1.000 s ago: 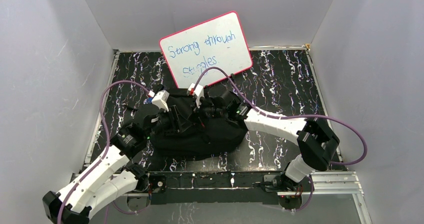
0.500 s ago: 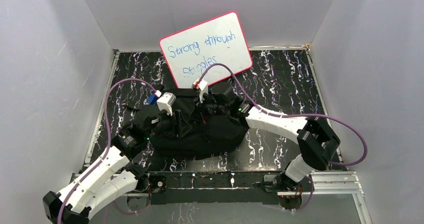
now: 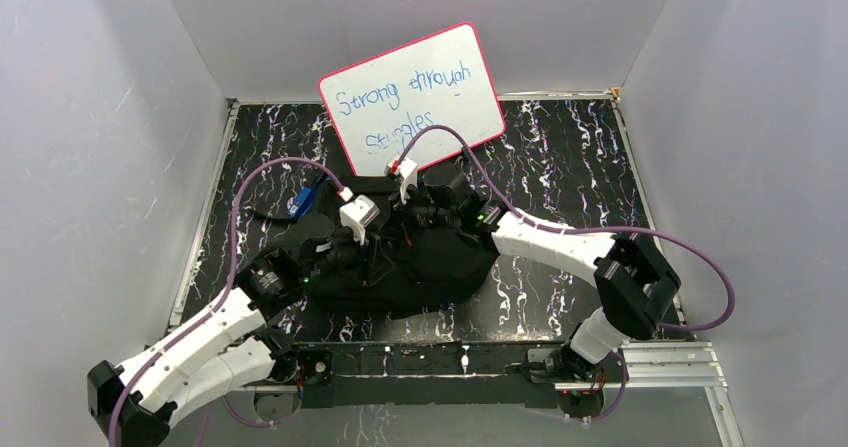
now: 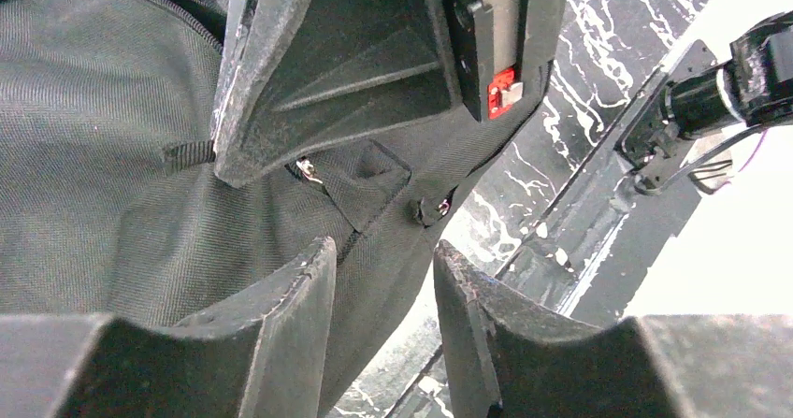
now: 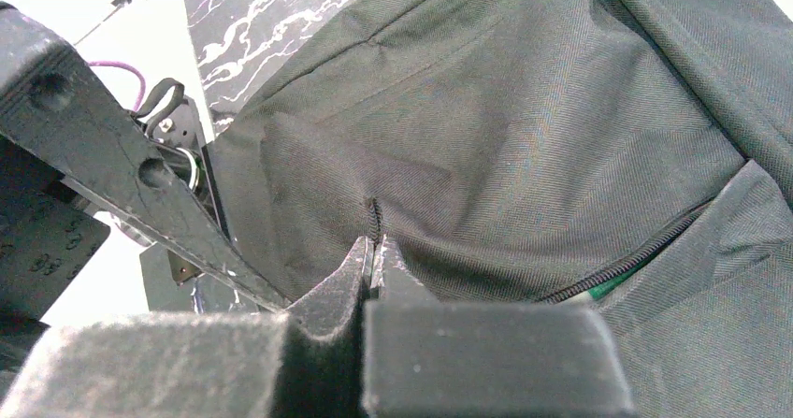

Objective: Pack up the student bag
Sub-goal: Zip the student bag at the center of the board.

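Blue object: a small blue thing (image 3: 305, 199) lies on the marbled black table (image 3: 560, 157), just off the far-left corner of the student bag (image 3: 430, 262).
Left gripper: the left gripper (image 4: 379, 250) hangs low over the bag's left part. Its fingers are spread, with bag cloth and the bag's edge showing in the gap, and they clamp nothing.
Student bag: black and slumped, it lies flat on the table's middle, between the two arms.
Whiteboard: a pink-rimmed whiteboard (image 3: 415, 92) with blue handwriting leans tilted just behind the bag.
Right gripper: the right gripper (image 5: 372, 250) sits on the bag's far top. Its fingers are pressed together, and they seem to nip a small black tab of the bag.
Zipper: a zipper (image 5: 636, 254) gapes slightly to the right of those fingertips.
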